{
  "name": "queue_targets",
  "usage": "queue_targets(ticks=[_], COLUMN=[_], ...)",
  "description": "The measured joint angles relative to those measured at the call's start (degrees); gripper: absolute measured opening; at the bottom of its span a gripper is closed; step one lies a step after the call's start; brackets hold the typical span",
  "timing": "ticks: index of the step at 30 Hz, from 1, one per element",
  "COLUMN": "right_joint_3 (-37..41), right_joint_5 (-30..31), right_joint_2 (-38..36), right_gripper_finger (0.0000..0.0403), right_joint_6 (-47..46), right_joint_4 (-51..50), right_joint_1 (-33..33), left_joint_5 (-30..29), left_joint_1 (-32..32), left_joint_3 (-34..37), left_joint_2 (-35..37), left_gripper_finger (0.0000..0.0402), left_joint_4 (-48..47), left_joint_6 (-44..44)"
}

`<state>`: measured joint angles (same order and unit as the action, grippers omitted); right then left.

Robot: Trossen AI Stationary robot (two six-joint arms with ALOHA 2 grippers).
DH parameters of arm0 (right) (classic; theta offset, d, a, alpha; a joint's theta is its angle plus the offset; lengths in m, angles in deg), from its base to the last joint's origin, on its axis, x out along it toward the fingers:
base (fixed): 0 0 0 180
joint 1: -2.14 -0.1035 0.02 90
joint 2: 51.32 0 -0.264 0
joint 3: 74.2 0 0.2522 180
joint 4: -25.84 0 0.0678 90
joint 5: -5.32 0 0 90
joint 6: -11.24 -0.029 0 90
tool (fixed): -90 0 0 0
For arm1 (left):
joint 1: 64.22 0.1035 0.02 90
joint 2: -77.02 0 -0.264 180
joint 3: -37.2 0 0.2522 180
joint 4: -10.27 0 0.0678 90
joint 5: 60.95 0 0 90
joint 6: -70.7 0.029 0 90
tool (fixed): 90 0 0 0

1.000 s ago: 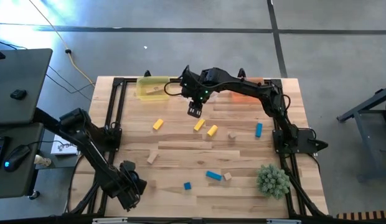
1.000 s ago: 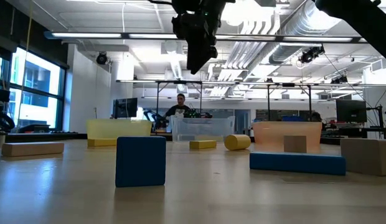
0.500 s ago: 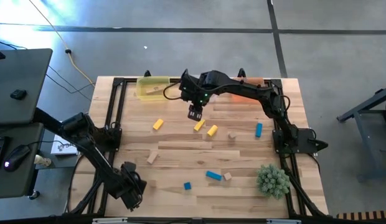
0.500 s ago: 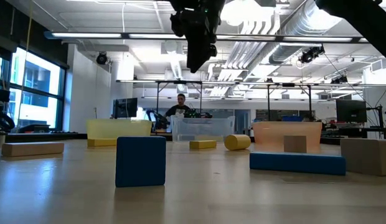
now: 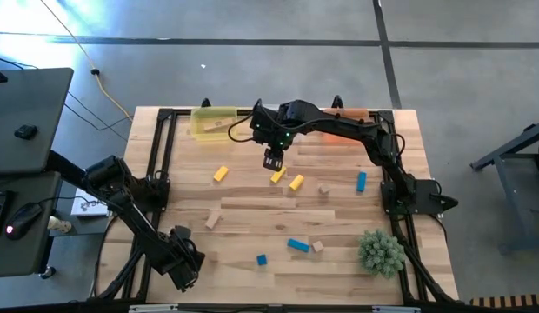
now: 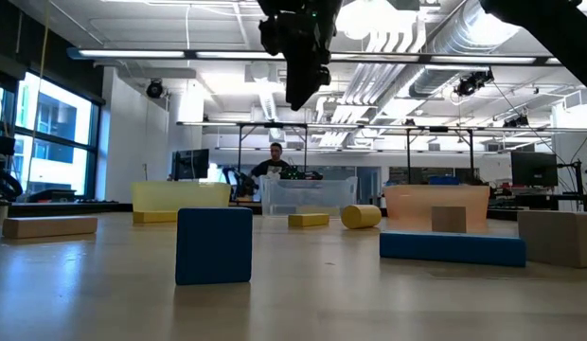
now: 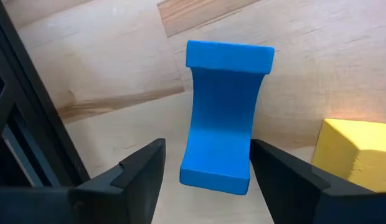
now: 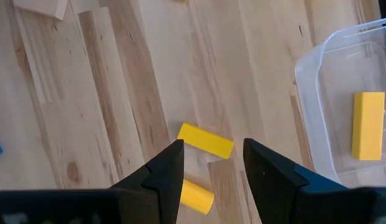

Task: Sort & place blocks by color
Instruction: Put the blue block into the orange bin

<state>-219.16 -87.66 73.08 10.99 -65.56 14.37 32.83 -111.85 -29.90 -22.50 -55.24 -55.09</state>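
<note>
Right gripper (image 5: 271,160) hovering with fingers apart above yellow bar (image 8: 205,140), mid-table toward the far edge. Best turned before lowering, straddling the bar's long sides, clear of the yellow cylinder (image 8: 197,196) beside it. Left gripper (image 5: 184,265) lowered around a blue block near the front-left corner, fingers apart.

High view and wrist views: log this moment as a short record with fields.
right gripper: open, hovering over a yellow block near the table's middle
left gripper: open, at the table's left corner far from the tubs; a blue block shows between its fingers, not touching them
clear tub: holds one yellow bar
loose blocks: yellow, blue and tan, scattered over the table
green spiky ball: on the table's right side, untouched
</note>
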Motion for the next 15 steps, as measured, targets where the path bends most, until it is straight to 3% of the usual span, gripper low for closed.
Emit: queue_targets(ticks=[11,15], right_joint_3=[0.00,0.00], right_joint_5=[-0.02,-0.02], right_joint_2=[0.00,0.00], right_gripper_finger=[0.0154,0.0154], right_joint_6=[0.32,0.67], right_joint_4=[0.06,0.13], right_joint_1=[0.27,0.75], left_joint_5=[-2.26,-2.29], left_joint_1=[-0.09,-0.09], left_joint_3=[-0.02,0.04], left_joint_2=[-0.07,0.28], left_gripper_finger=[0.0108,0.0104], left_joint_4=[-0.32,-0.26], left_joint_6=[2.38,2.36])
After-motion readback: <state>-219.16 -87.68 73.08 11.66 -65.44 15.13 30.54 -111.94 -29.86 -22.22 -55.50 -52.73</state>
